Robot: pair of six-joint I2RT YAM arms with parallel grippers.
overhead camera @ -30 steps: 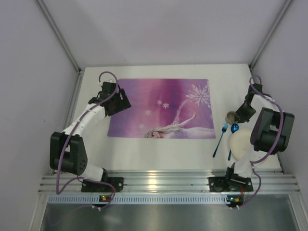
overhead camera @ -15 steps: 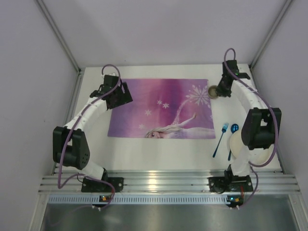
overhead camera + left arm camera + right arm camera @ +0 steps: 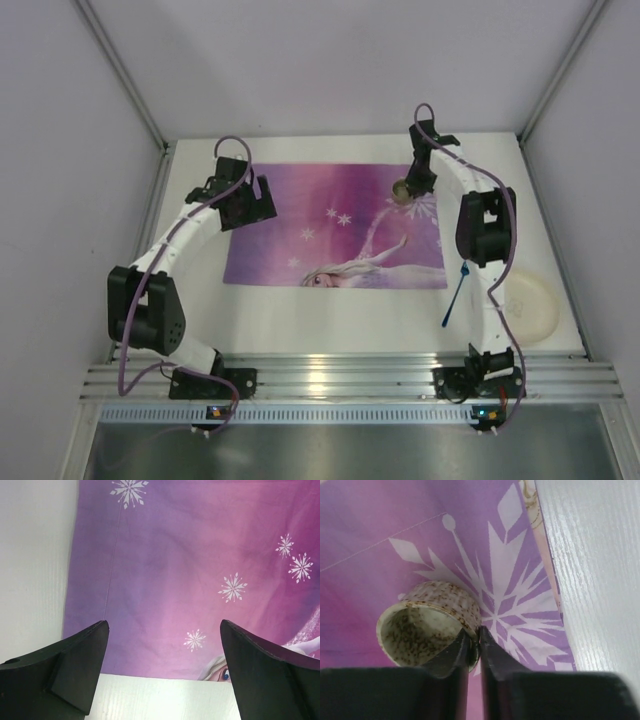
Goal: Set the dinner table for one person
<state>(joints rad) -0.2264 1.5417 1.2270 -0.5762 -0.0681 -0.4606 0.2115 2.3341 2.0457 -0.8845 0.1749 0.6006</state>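
Right arm has swung inward from the counter's far right corner over the last half second. Its right hand [image 3: 474, 640] now hangs above the far right corner of the placemat [image 3: 330, 225], over the large snowflake print.

- Right hand: pressed onto the wall of a speckled cup [image 3: 430, 625], one finger inside the rim and one outside. Cup is tilted; whether its base touches the mat, I cannot tell.
- Left hand [image 3: 162, 630]: spread wide, gripping nothing, above the mat's left end.

Progress, my reading: early. Mat lies flat, roughly centred on the white counter [image 3: 300, 320]. Cup is about to be placed, not yet let go. Cream plate [image 3: 530, 305] sits off the mat at the near right corner. Blue fork [image 3: 455, 300] lies on bare counter just right of the mat. Both are yet to be placed.

Room: mat centre is bare, enough for the plate. Cup sits close to the mat's right edge, a narrow white strip beyond. Right forearm crosses above the fork's upper end.
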